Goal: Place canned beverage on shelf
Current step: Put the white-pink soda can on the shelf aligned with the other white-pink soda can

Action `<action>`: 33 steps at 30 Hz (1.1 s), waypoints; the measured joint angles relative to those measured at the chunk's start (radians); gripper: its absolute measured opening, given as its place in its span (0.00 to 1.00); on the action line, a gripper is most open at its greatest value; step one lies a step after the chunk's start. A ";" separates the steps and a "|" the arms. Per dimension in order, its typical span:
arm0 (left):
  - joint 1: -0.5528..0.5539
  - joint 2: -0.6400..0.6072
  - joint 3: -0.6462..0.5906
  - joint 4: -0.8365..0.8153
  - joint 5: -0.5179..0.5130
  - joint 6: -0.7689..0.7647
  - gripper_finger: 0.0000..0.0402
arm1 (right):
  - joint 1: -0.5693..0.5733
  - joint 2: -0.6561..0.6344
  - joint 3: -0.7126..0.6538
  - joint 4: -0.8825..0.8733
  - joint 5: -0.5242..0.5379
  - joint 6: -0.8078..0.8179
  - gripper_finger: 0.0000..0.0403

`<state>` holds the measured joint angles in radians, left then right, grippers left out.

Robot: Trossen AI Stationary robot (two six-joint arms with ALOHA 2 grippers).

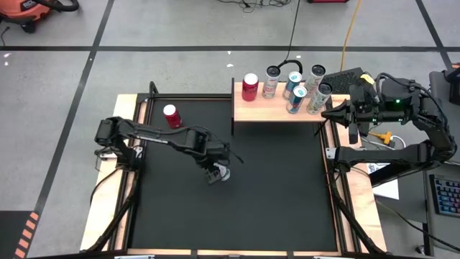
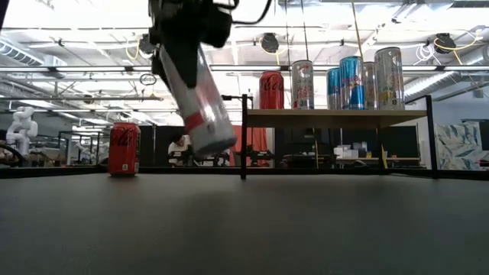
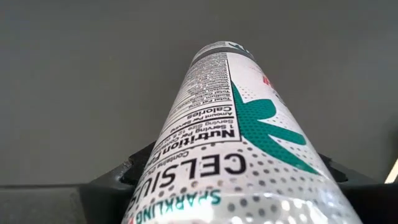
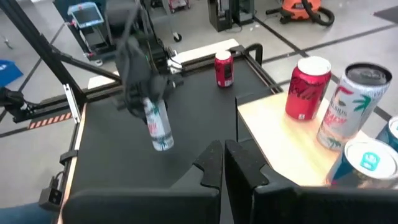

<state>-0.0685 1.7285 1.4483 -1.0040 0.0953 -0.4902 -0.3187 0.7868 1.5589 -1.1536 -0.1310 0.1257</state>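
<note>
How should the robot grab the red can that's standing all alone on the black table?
Probably around the middle of its round side, coming in level from the table's open centre. The red can stands upright with nothing touching it, so two fingers can close across its body. The left gripper is busy holding the white can; the right gripper waits by the shelf.

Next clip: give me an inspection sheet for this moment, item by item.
Surface: black table, bare in the middle.
Job's things: left gripper holds a white Celsius can tilted, clear of the table; shelf at the far right carries six cans; red can stands far left on the table.
Clutter: nothing seen.
Grippers: left shut on the can; right gripper shut, waiting by the shelf's right end.
Cables: yellow cable and black cable on the floor behind.
Surroundings: workshop, vacuum.
</note>
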 joint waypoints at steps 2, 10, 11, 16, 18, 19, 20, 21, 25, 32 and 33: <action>0.003 0.027 0.000 -0.011 0.014 0.001 0.60 | 0.000 0.000 0.000 0.020 0.000 0.000 0.00; 0.003 0.085 0.000 -0.025 0.043 0.019 0.61 | 0.000 0.003 0.000 0.028 0.000 -0.035 0.00; 0.003 0.085 0.000 -0.025 0.043 0.019 0.61 | 0.000 0.005 0.000 0.028 0.000 -0.035 0.00; 0.003 0.082 0.000 -0.026 0.044 0.024 0.67 | 0.000 0.016 0.000 0.013 0.000 -0.041 0.00; 0.003 0.078 0.000 -0.025 0.068 0.030 0.70 | 0.000 0.021 0.000 0.009 0.000 -0.044 0.00; 0.003 0.077 0.001 -0.023 0.080 0.031 0.71 | 0.000 0.024 0.000 0.006 0.000 -0.044 0.00; 0.003 0.077 0.001 -0.022 0.085 0.035 0.71 | 0.000 0.027 0.000 0.005 0.000 -0.044 0.00; 0.003 0.077 0.001 -0.022 0.088 0.038 0.72 | 0.000 0.031 0.000 0.005 0.000 -0.044 0.00; 0.003 0.077 0.001 -0.023 0.087 0.078 0.72 | 0.000 0.042 0.000 -0.001 0.000 -0.043 0.00; 0.003 0.077 0.001 -0.023 0.075 0.084 0.72 | 0.000 0.058 0.000 -0.003 0.000 -0.043 0.00; 0.003 0.077 0.001 -0.023 0.075 0.081 0.72 | 0.000 0.060 0.000 -0.003 0.000 -0.047 0.00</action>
<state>-0.0658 1.8057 1.4494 -1.0275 0.1703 -0.4091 -0.3187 0.8469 1.5589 -1.1562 -0.1310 0.0787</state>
